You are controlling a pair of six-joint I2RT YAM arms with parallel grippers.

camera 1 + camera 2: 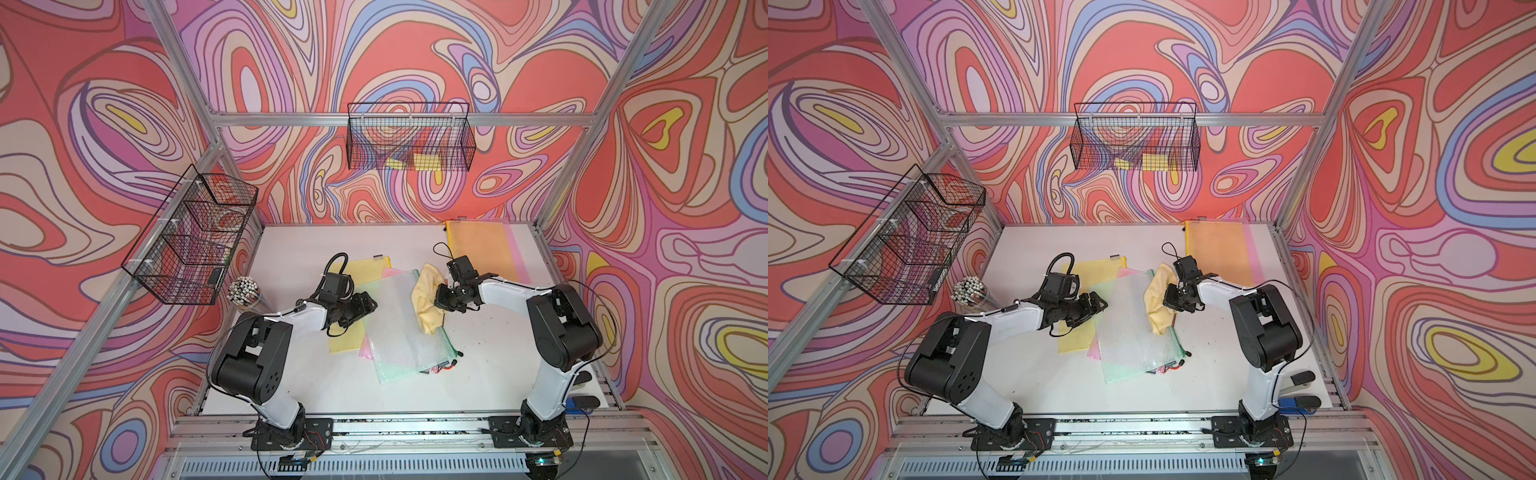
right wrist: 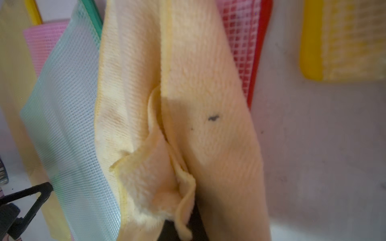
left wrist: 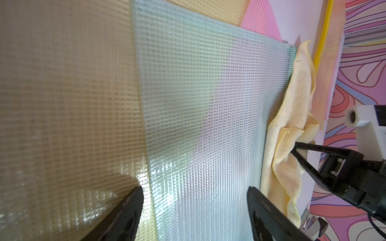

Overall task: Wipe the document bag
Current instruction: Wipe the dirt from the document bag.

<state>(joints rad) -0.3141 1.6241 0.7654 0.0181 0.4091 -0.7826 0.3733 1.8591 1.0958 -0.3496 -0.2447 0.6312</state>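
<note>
The document bag (image 1: 401, 324) is laid flat, long axis far-to-near, near end skewed right. A yellow cloth (image 1: 428, 309) is clamped by the right gripper (image 1: 441, 298); the left gripper (image 1: 371, 306) is held with jaws spread.

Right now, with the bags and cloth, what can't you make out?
Fingertips of the right gripper: buried in the yellow cloth, right wrist view.
Contents of the green mesh bag: mesh blurs them in both top views.
Whether the left gripper touches that bag: left wrist view cannot settle it.
Contents of the side wire basket: too small, top views.
</note>
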